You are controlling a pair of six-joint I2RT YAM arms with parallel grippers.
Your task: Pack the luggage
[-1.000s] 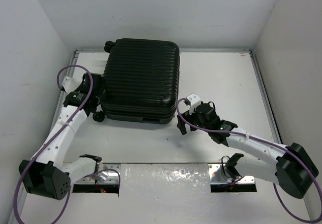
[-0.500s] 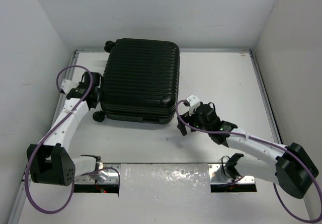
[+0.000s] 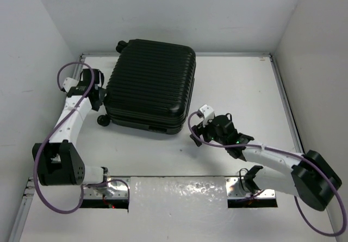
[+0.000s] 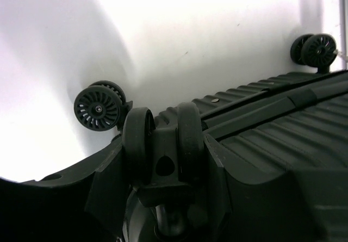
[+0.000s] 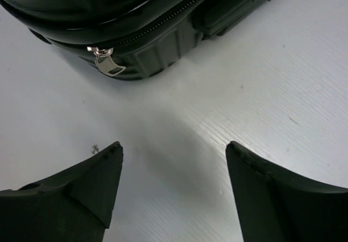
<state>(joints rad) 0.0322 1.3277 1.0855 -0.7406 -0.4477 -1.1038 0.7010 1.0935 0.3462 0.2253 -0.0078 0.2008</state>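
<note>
**A:** Start on the left for me. What has that arm got?

**B:** The left pincer (image 3: 98,97) sits at the wheel end of the luggage (image 3: 155,84). From its wrist view the fingers look closed onto a caster wheel (image 4: 163,147), pinching it from both sides.

**A:** And the case itself?

**B:** It lies flat on the worktop (image 3: 244,84), ribbed shell up and zipped shut. It's toward the far left corner, with its wheels facing the left edge.

**A:** Awkward thing to move, I'd think.

**B:** I'd say so. The shell is rigid and won't give, but it's far too wide to span, it's glossy, and it's probably heavy for those arms. A caster likely swivels in the grip, so it suits dragging or turning the case, not lifting.

**A:** Where would you take hold, then?

**B:** At the zip pull (image 5: 106,63), the small silver tab at the near right corner. It's thin, so it wants a careful pinch.

**A:** Is the right arm onto it?

**B:** No. The right pincer (image 5: 174,149) hangs just short of that corner, fingers spread, with nothing between them but bare worktop.
</note>
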